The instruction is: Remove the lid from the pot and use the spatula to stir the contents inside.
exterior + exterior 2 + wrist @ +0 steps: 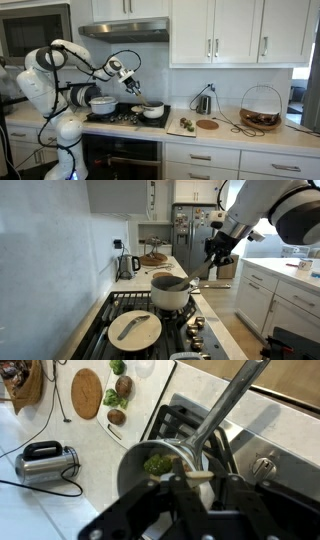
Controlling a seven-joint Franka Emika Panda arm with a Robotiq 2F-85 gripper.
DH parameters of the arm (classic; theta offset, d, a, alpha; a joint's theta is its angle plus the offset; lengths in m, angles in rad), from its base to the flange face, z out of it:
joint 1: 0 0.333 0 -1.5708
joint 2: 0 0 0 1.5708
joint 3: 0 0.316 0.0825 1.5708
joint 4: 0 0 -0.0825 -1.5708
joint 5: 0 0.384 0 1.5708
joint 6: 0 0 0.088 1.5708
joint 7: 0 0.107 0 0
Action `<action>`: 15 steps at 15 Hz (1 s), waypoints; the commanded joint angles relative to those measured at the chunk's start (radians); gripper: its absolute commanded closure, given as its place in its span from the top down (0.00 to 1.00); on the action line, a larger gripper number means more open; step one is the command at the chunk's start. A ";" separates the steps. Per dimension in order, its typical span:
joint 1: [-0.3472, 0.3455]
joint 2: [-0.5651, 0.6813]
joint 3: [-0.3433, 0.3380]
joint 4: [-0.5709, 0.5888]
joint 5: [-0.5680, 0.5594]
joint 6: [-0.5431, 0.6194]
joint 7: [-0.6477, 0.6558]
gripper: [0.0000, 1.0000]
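The small white pot (153,111) stands uncovered on the right side of the stove; it also shows in an exterior view (170,293). In the wrist view the pot (135,465) holds green pieces (156,463), and its long metal handle (228,402) runs up to the right. My gripper (190,482) is shut on a light wooden spatula (197,477), just above the pot's rim. It hangs above and to one side of the pot in both exterior views (134,88) (218,252). I can pick out a white lid on the stove.
A larger white domed pot (101,103) (135,329) sits on the neighbouring burner. On the counter are a tray of vegetables (150,400), a round wooden board (87,393), a metal kettle (45,460) and a brown basket (260,108). Stove knobs (265,463) lie at the front.
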 commanded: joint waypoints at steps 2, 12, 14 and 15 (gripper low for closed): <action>-0.004 -0.040 -0.021 -0.013 -0.032 -0.044 0.015 0.08; -0.025 0.004 -0.034 0.035 -0.081 -0.077 0.048 0.08; -0.023 0.020 -0.031 0.045 -0.091 -0.076 0.062 0.08; -0.022 0.029 -0.028 0.051 -0.094 -0.076 0.067 0.08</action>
